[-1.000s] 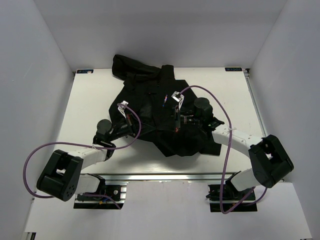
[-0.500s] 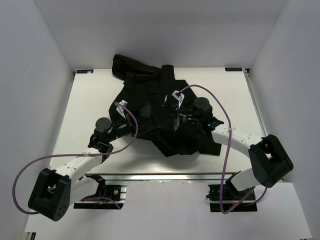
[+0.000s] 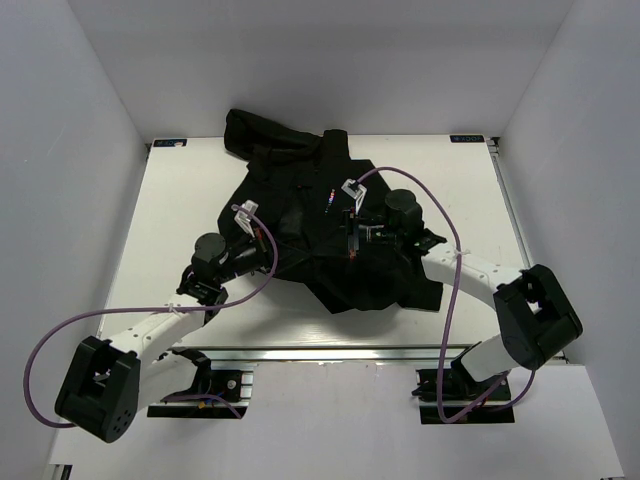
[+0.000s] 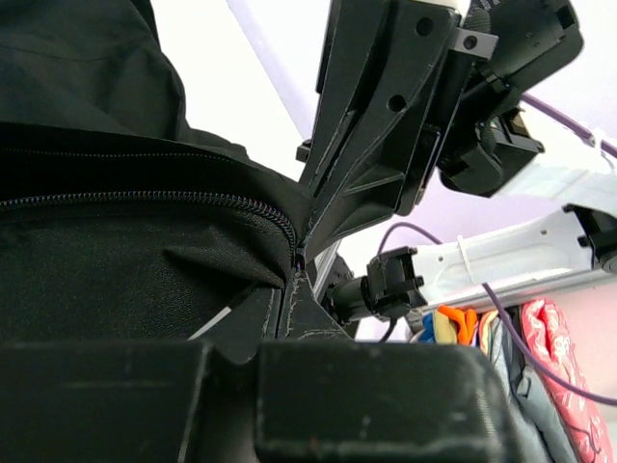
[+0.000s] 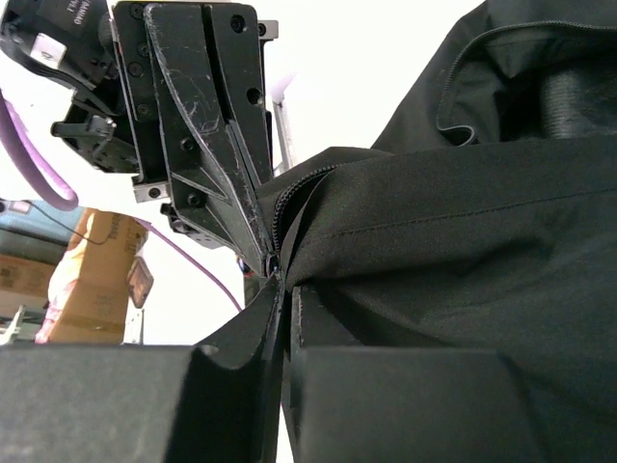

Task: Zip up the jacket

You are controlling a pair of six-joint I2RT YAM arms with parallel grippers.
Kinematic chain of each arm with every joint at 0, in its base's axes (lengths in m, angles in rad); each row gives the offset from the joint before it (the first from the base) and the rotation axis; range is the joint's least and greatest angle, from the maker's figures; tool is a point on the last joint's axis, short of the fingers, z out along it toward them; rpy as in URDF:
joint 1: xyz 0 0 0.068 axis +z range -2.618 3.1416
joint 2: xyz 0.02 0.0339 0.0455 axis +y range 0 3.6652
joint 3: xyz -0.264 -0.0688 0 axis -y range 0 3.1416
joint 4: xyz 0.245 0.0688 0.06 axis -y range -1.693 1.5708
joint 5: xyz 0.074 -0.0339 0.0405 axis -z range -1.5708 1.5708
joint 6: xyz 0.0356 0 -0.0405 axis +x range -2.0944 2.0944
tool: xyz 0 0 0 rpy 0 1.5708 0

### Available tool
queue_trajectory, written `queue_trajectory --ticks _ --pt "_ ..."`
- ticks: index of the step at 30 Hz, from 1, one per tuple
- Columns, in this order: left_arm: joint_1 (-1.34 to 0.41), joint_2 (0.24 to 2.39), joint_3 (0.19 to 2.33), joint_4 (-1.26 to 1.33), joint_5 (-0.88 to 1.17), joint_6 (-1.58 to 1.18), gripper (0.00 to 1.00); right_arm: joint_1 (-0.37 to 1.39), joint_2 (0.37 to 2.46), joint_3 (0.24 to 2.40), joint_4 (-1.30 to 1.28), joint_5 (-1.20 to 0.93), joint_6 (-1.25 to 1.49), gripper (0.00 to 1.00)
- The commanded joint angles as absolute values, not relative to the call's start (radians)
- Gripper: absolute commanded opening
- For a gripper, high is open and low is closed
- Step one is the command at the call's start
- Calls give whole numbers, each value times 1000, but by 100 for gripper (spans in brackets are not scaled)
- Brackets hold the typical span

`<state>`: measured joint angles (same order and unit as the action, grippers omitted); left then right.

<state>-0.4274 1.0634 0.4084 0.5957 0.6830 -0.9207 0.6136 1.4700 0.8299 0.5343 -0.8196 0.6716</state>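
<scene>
Both grippers have their jaws closed on the jacket [image 3: 300,215]. The left gripper [image 4: 297,265] is clamped on a fold just where a straight run of the zipper [image 4: 145,197] ends. The right gripper [image 5: 275,275] pinches the spot where the teeth curve down into its fingertips, though I cannot tell whether it has the slider itself. The jacket lies rumpled, and its coloured chest mark [image 3: 330,201] serves as the landmark. The right gripper sits just on the near side of that mark. The left gripper is farther off, to the mark's left and also on its near side. The stretch of front edge between the two pinch points therefore seems to run crosswise, from the left gripper toward the right one. Any pull should probably follow that line, with the left gripper anchoring the fabric. Around the mark the black cloth spreads over the white table [image 3: 170,200], one bunched part reaching past the far edge.
</scene>
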Motion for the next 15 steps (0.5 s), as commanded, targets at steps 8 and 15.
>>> queue_trajectory --ticks 8,15 --pt "-453 1066 489 495 680 -928 0 587 1345 905 287 -661 421 60" --pt "-451 1069 509 462 677 -928 0 623 1237 991 -53 -461 151 64"
